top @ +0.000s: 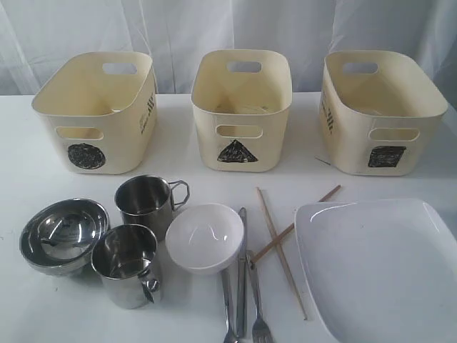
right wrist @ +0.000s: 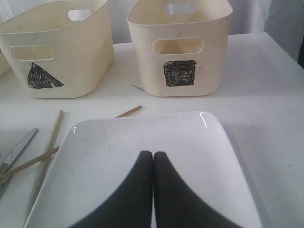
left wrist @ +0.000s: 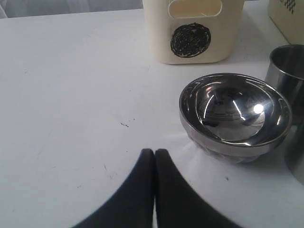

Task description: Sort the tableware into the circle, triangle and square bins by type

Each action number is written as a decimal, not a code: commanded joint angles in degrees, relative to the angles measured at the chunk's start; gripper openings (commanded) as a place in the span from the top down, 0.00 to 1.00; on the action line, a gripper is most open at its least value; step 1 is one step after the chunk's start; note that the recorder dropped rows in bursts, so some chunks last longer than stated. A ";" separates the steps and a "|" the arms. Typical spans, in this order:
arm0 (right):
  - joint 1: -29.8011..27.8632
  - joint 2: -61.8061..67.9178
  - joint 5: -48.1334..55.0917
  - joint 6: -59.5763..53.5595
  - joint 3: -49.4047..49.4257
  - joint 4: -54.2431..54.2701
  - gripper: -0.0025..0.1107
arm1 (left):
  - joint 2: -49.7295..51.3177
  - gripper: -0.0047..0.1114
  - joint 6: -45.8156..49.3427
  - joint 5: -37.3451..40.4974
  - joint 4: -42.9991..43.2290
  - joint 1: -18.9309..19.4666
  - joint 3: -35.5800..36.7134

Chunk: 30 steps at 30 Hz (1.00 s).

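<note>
A: Tableware [top: 214,246] lies along the near bench [top: 21,150]: nested steel bowls [top: 64,236] on the left, two mugs [top: 146,196], a small white bowl [top: 206,232], cutlery [top: 243,286], crossed chopsticks [top: 282,239], and a big white plate [top: 385,264] on the right. Nothing binned?

B: Seemingly not. The circle bin [top: 96,107], triangle bin [top: 241,107] and square bin [top: 378,107] stand along the far edge.

A: And the pincers?

B: Both are shut tight and empty. The left pincer [left wrist: 155,152] hangs near the steel bowls, apart from them, with the bowls ahead and off to one side. The right pincer [right wrist: 153,154] is above the plate's near part.

A: Advice for a first pick?

B: Open wide before descending, pinch one rim wall and lift slowly. I'd guess the nested bowls may rise together.
</note>
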 commanded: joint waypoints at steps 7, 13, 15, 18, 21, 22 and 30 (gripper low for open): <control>0.02 -0.16 -0.17 0.02 0.32 0.02 0.98 | -0.22 0.96 -0.39 -4.38 -0.79 0.23 0.25; 0.02 -0.16 -0.17 0.02 0.32 0.02 0.98 | -0.22 0.96 -4.90 -21.03 -4.99 0.13 0.25; 0.02 -0.16 -0.17 0.02 0.32 0.02 0.98 | -0.22 0.96 -13.95 -28.33 -5.73 -0.15 0.25; 0.02 -0.16 -0.17 0.02 0.32 0.02 0.98 | -0.22 0.96 -29.11 -29.32 -5.73 -0.15 -0.04; 0.02 -0.16 -0.17 0.02 0.32 0.02 0.98 | -0.22 0.96 -45.54 -29.88 -5.73 -0.15 -3.60; 0.02 -0.16 -0.17 0.02 0.32 0.02 0.98 | -0.22 0.96 -46.69 -30.56 -5.73 -0.15 -3.95; 0.02 -0.16 -0.17 -0.12 0.32 0.02 0.98 | -0.22 0.96 -58.89 -34.15 9.32 -0.15 -4.57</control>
